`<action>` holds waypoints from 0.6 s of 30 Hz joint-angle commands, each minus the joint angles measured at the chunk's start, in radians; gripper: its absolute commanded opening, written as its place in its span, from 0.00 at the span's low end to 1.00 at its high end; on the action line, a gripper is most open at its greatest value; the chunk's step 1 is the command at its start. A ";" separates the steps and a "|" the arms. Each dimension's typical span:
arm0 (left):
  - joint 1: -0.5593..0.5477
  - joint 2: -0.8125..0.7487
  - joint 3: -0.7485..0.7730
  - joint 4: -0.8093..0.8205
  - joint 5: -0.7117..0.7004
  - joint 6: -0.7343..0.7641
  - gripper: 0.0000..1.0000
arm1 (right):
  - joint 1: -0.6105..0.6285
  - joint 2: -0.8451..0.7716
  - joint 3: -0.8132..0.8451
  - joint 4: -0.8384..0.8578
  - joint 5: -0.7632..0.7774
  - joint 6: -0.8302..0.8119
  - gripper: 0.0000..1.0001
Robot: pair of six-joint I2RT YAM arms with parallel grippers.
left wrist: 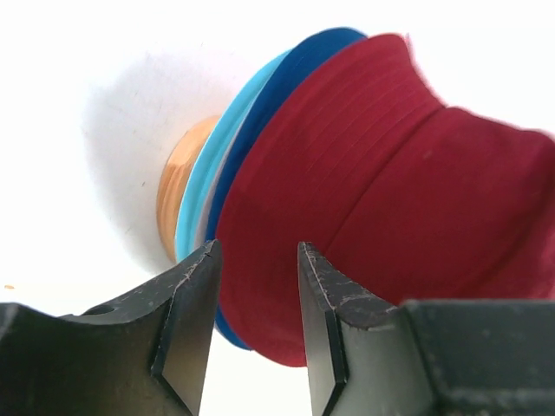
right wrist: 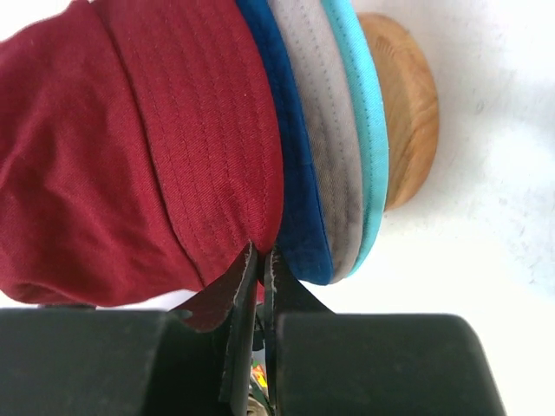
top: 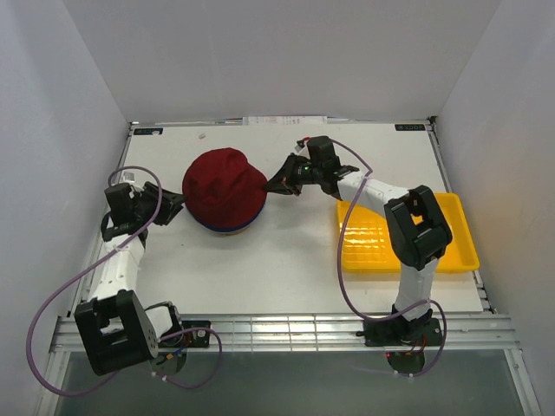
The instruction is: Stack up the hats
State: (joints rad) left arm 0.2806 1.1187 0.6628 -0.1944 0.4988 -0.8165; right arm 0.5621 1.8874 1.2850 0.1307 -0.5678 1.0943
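Note:
A dark red hat [top: 224, 186] lies on top of a pile on the wooden stand [right wrist: 408, 104], over a royal blue hat [right wrist: 295, 165], a grey hat [right wrist: 323, 130] and a teal hat [right wrist: 364, 113]. My right gripper [top: 279, 182] is shut on the red hat's brim [right wrist: 234, 199] at the pile's right side. My left gripper [top: 172, 206] is open just left of the pile, with the red brim [left wrist: 286, 243] in front of the gap between its fingers. The blue hat [left wrist: 299, 69], the teal hat [left wrist: 221, 147] and the stand [left wrist: 178, 178] also show in the left wrist view.
A yellow plastic tray [top: 455, 238] sits at the right of the white table [top: 295, 269], under my right arm. White walls close in the left, right and back sides.

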 commanded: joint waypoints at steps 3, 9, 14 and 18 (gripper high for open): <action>0.043 0.024 0.058 0.084 0.053 -0.029 0.53 | -0.027 0.062 0.164 -0.109 -0.046 -0.083 0.08; 0.069 0.096 0.080 0.179 0.131 -0.053 0.57 | -0.047 0.127 0.257 -0.193 -0.069 -0.119 0.08; 0.071 0.138 0.049 0.340 0.201 -0.113 0.57 | -0.054 0.167 0.319 -0.227 -0.081 -0.137 0.08; 0.072 0.171 0.038 0.389 0.225 -0.122 0.58 | -0.057 0.187 0.347 -0.244 -0.087 -0.143 0.08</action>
State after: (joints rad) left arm 0.3458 1.2831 0.7059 0.1005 0.6682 -0.9188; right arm 0.5201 2.0602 1.5768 -0.0898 -0.6548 0.9787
